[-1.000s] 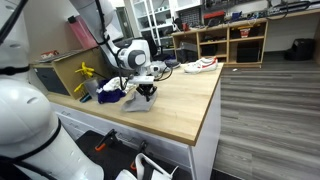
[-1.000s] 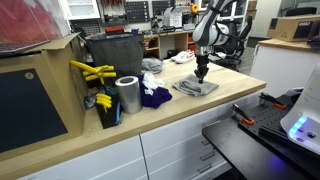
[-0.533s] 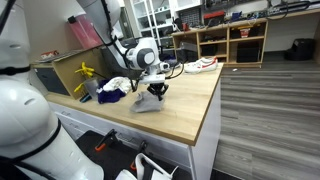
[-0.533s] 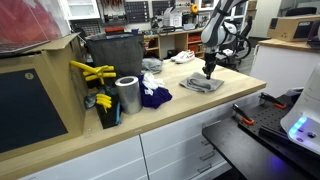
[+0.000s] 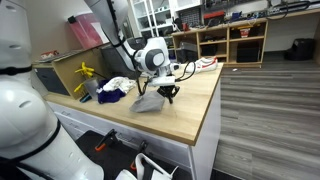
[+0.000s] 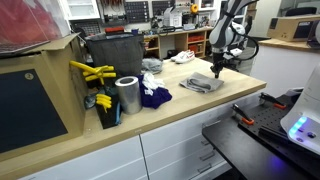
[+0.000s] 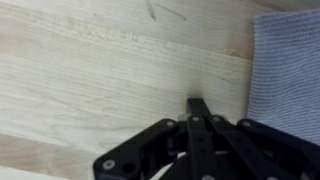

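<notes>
claw (image 7: pixel 198 108) is closed on nothing, its tips low over bare desk (image 7: pixel 90 70), just beside the edge of the grey cloth (image 7: pixel 285 70) but apart from it. dropping further would likely scrape the wood; sliding sideways with tips shut could catch the cloth's hem and drag it toward the desk's edge.

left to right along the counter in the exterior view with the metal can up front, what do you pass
yellow tools -> metal can -> dark blue cloth -> grey cloth -> hand, shut, at the grey cloth's right edge
</notes>
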